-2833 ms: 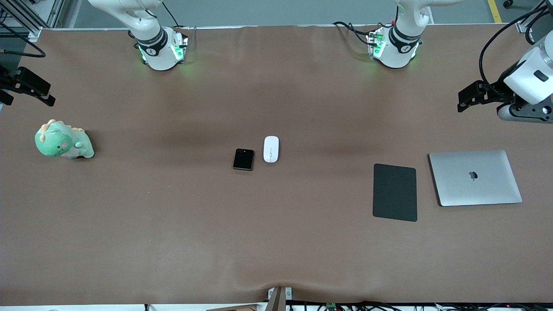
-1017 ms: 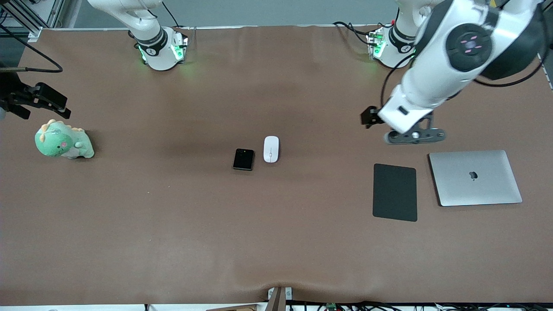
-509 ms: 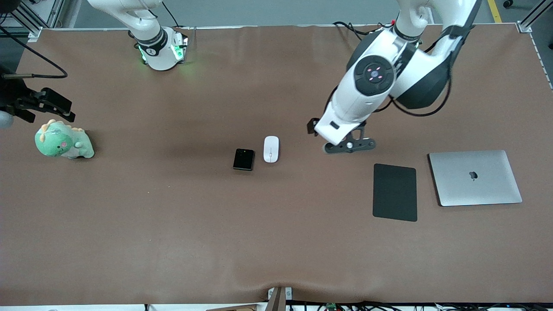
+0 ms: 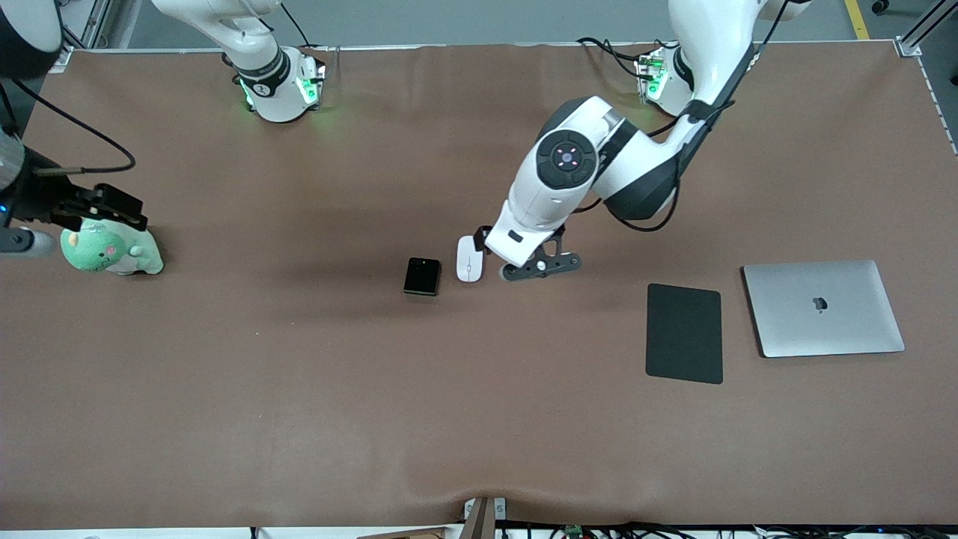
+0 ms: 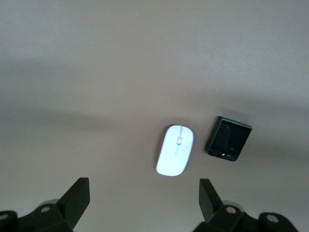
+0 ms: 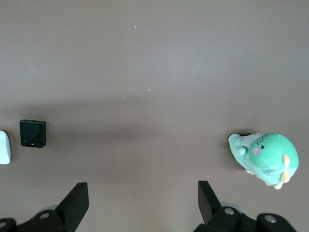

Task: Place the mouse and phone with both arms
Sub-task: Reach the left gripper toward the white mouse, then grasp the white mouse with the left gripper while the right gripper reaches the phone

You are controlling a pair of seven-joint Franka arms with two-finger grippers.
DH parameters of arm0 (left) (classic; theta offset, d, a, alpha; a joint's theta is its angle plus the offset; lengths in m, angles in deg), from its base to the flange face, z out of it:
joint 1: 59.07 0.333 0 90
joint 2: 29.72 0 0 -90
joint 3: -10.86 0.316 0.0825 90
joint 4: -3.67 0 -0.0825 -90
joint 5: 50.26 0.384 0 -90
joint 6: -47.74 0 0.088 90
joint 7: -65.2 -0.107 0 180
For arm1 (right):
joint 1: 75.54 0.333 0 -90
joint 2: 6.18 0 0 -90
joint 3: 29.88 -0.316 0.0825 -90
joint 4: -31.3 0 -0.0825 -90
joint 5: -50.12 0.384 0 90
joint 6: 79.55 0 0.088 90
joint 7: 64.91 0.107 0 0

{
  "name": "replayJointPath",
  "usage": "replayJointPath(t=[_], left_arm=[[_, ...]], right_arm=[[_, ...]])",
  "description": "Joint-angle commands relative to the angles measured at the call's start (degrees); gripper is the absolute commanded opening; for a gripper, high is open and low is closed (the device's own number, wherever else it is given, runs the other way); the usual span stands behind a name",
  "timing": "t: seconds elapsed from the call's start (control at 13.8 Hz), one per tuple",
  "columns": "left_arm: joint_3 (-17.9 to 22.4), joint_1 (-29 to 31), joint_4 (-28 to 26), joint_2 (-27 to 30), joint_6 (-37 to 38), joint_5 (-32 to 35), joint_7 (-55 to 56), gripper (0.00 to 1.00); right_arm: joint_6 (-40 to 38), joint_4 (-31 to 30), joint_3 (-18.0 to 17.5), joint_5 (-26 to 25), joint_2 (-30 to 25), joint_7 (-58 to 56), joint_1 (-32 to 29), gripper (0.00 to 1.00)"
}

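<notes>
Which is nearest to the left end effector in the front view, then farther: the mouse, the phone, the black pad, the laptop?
From the left end effector:
1. Mouse, right beside it.
2. Phone, beside the mouse.
3. Black pad, toward the left arm's end.
4. Laptop, beside the pad.

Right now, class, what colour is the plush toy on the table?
The plush toy is mint green with a pink cheek, shown best in the right wrist view.

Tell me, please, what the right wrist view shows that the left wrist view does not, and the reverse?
Only the right wrist view shows the green plush toy and the open right gripper. Only the left wrist view shows the whole mouse, and the open left gripper. Both show the phone lying on the brown table.
</notes>
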Motion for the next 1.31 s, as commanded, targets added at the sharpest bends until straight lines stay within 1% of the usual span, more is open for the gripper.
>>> replayJointPath(t=[0.0, 0.22, 0.29, 0.58, 0.65, 0.94, 1.09, 1.16, 1.24], left_arm=[[0.44, -3.42, 5.13, -5.22, -1.37, 4.0, 5.1, 1.0], [0.61, -5.71, 6.37, -8.57, -6.02, 5.42, 8.27, 1.0], [1.31, -6.76, 6.37, -9.18, -7.52, 5.42, 8.36, 1.0], [7.28, -13.17, 6.46, -10.5, -10.77, 5.42, 10.2, 1.0], [7.81, -14.15, 6.46, -11.03, -12.35, 5.42, 10.91, 1.0], [7.82, -15.03, 6.46, -12.87, -15.87, 5.41, 11.18, 1.0], [7.91, -16.26, 6.46, -14.37, -19.12, 5.5, 11.0, 1.0], [8.0, -16.26, 6.28, -14.38, -19.22, 5.68, 10.57, 1.0], [7.91, -15.92, 6.11, -14.29, -18.96, 7.42, 9.26, 1.0]], right_arm=[[-0.16, 0.63, -0.14, 0.01, 0.52, -0.12, -0.23, 1.0], [-0.16, 0.81, -0.23, 0.63, 0.52, 0.05, 0.29, 1.0], [-0.07, 0.81, -0.23, 0.54, 0.52, 0.23, 0.47, 1.0], [3.35, 0.46, -0.32, 0.19, 2.02, 0.23, 1.87, 1.0], [3.62, 0.46, -0.31, -0.16, 2.63, 0.23, 2.49, 1.0], [3.62, 0.46, -0.4, -0.08, 3.51, 0.23, 4.07, 1.0], [3.71, 0.54, -0.4, 0.54, 4.73, 0.32, 4.43, 1.0], [3.71, 0.54, -0.4, 0.63, 5.44, 0.32, 5.12, 1.0], [3.62, 0.72, -0.4, 0.45, 6.05, 0.32, 5.83, 1.0]])
